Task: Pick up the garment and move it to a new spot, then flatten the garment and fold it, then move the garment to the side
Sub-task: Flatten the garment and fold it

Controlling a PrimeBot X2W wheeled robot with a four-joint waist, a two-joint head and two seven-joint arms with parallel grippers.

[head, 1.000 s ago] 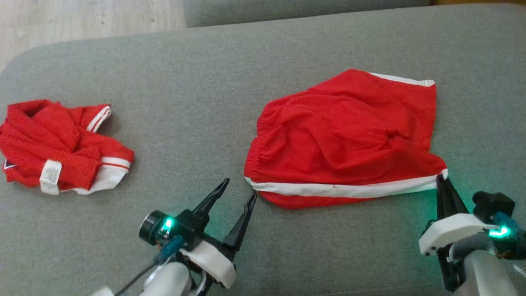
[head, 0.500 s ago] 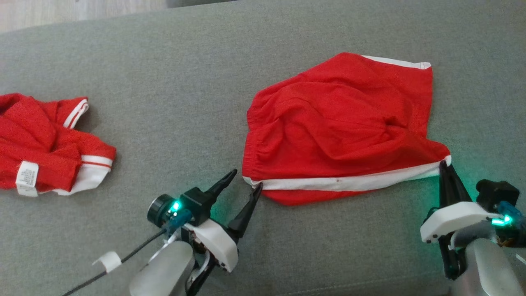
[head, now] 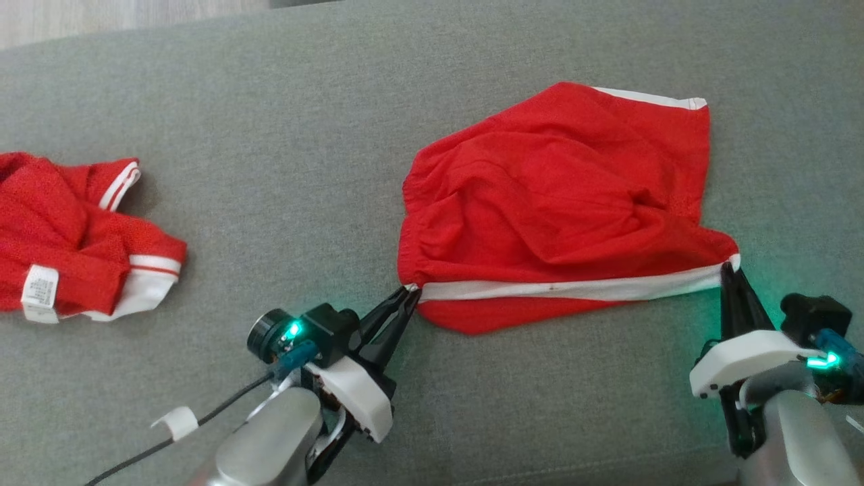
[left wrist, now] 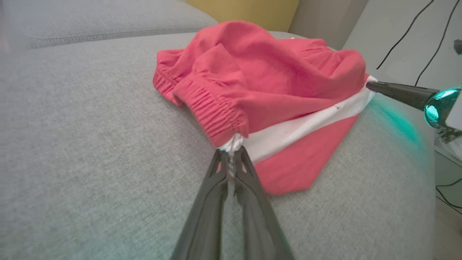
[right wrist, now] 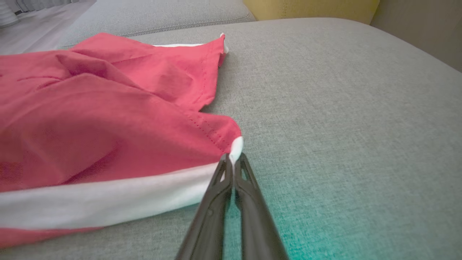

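The left tool [head: 408, 292] clamps the shorts [head: 553, 196] at the waistband end of the stripe [head: 567, 290]; the right tool [head: 727, 267] clamps the hem end, seemingly to pull them flat.

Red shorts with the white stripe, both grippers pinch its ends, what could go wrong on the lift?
1. The left gripper and right gripper each pinch only the very tip of the white stripe on the red fabric shorts; a corner may slip out on lifting.
2. A red layer pokes out below the stripe, so perhaps only one layer is held and the shorts could hang twisted.
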